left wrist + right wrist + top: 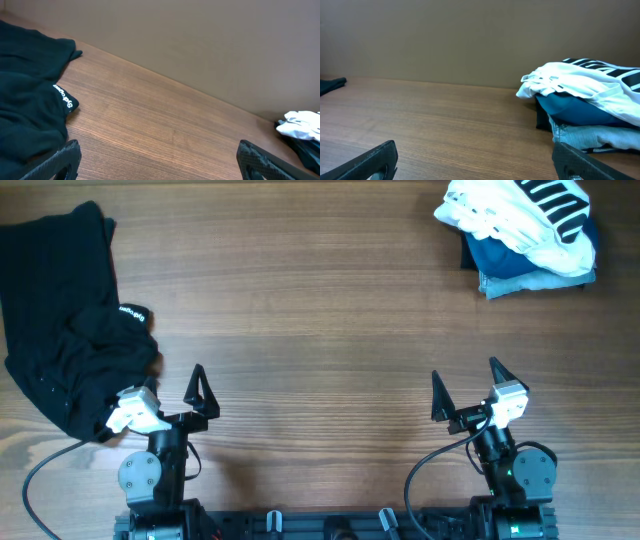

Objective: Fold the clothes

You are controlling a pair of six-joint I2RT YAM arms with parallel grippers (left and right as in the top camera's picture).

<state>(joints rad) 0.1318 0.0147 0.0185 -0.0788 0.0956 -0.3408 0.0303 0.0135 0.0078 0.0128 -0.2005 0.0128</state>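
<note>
The clothes (pixel 60 320), a large black garment, lie crumpled at the table's left edge, with a small white printed mark (pixel 133 313) on the right side. In the left wrist view the clothes (pixel 25 115) fill the left side and the mark (pixel 65 97) faces up. My left gripper (pixel 175 385) is open near the table's front, just right of the garment's lower part, with its left finger (pixel 65 160) at the cloth's edge and nothing between the jaws. My right gripper (pixel 467 375) is open over bare wood at the front right, holding nothing.
A pile at the back right holds a white garment with black stripes (pixel 525 220) on top of folded blue clothing (pixel 500 265); the right wrist view shows the white garment (pixel 580 85) ahead on the right. A brown wall backs the wooden table (pixel 320 310).
</note>
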